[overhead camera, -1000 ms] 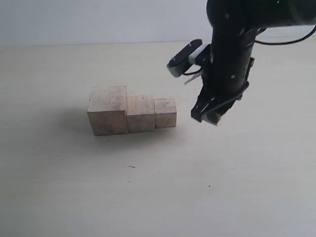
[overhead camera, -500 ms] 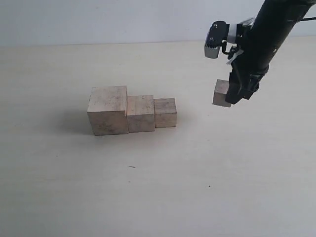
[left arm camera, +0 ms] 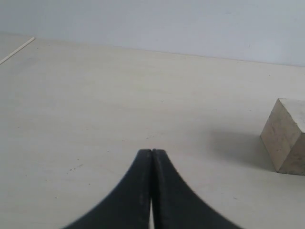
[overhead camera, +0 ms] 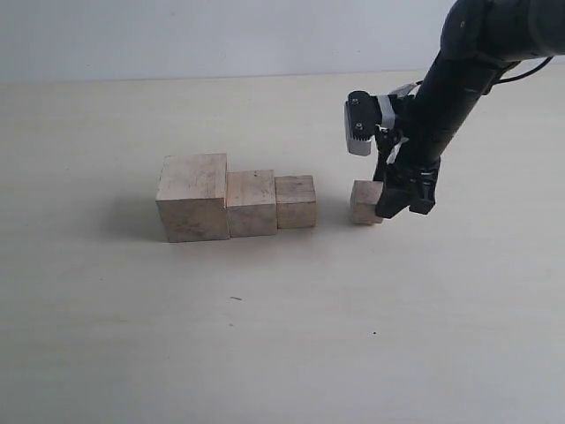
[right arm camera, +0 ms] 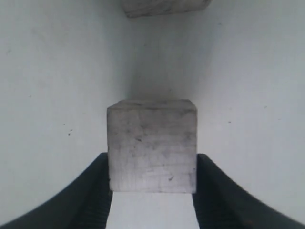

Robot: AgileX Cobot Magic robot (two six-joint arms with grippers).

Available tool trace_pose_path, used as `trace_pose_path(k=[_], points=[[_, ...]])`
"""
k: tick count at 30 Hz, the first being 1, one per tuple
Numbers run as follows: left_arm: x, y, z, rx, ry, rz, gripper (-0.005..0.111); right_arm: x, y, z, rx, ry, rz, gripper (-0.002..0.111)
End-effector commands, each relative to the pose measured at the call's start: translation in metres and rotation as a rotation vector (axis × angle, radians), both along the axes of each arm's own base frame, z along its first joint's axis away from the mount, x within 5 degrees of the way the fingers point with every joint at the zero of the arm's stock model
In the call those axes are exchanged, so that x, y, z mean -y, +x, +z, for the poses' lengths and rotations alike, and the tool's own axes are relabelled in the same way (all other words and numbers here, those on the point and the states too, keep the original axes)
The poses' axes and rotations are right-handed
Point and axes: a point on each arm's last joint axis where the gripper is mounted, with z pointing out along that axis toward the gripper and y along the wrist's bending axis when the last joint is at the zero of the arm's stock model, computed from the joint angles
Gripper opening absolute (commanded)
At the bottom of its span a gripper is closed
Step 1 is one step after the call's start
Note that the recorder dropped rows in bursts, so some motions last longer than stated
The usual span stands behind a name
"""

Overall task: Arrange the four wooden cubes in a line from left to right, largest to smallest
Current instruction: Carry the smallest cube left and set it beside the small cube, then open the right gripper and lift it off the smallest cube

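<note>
Three wooden cubes stand touching in a row on the table: the largest cube [overhead camera: 192,196] on the left, the medium cube [overhead camera: 252,201], then the smaller cube [overhead camera: 295,200]. To their right, across a small gap, the smallest cube [overhead camera: 365,201] sits at table level, with my right gripper [overhead camera: 388,200] shut on it. In the right wrist view the smallest cube [right arm camera: 152,145] fills the space between the black fingers [right arm camera: 95,191], and the smaller cube's edge [right arm camera: 164,5] shows beyond. My left gripper [left arm camera: 151,153] is shut and empty, with the largest cube [left arm camera: 286,136] off to its side.
The pale table [overhead camera: 265,336] runs back to a light wall [overhead camera: 177,35]. The right arm [overhead camera: 459,79] slants down from the upper right, its wrist camera [overhead camera: 360,124] hanging over the gap beside the row.
My right gripper has come down and to the left with the smallest cube, from a raised spot to table level near the row's right end. The three cubes in the row have not moved.
</note>
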Motion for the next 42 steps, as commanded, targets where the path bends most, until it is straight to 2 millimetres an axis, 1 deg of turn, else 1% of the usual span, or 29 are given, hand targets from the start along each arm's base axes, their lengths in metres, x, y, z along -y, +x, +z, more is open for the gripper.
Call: trace_pose_path(k=[1, 7, 9, 11, 16, 24, 35, 38, 41, 42], points=[[0.000, 0.000, 0.000, 0.015, -0.009, 0.004, 0.000, -0.016, 0.002, 0.002, 0.092, 0.033, 0.043, 0.000], [0.000, 0.000, 0.000, 0.015, -0.009, 0.004, 0.000, -0.038, 0.002, 0.004, 0.119, 0.043, 0.096, 0.000], [0.000, 0.000, 0.000, 0.015, -0.009, 0.004, 0.000, -0.043, 0.001, 0.004, 0.117, 0.040, 0.109, 0.000], [0.000, 0.000, 0.000, 0.015, -0.009, 0.004, 0.000, -0.043, 0.001, 0.003, 0.101, 0.020, 0.109, 0.000], [0.000, 0.000, 0.000, 0.015, -0.009, 0.004, 0.000, -0.040, -0.003, -0.006, 0.036, -0.020, 0.125, 0.000], [0.000, 0.000, 0.000, 0.015, -0.009, 0.004, 0.000, -0.048, -0.005, -0.004, -0.001, 0.068, 0.059, 0.000], [0.000, 0.000, 0.000, 0.015, -0.009, 0.004, 0.000, -0.048, -0.005, -0.004, 0.001, 0.072, 0.054, 0.000], [0.000, 0.000, 0.000, 0.015, -0.009, 0.004, 0.000, -0.048, -0.005, -0.004, 0.001, 0.072, 0.054, 0.008], [0.000, 0.000, 0.000, 0.015, -0.009, 0.004, 0.000, -0.048, -0.005, -0.004, -0.001, 0.071, 0.045, 0.025], [0.000, 0.000, 0.000, 0.015, -0.009, 0.004, 0.000, -0.048, -0.005, -0.004, -0.005, 0.070, 0.035, 0.032]])
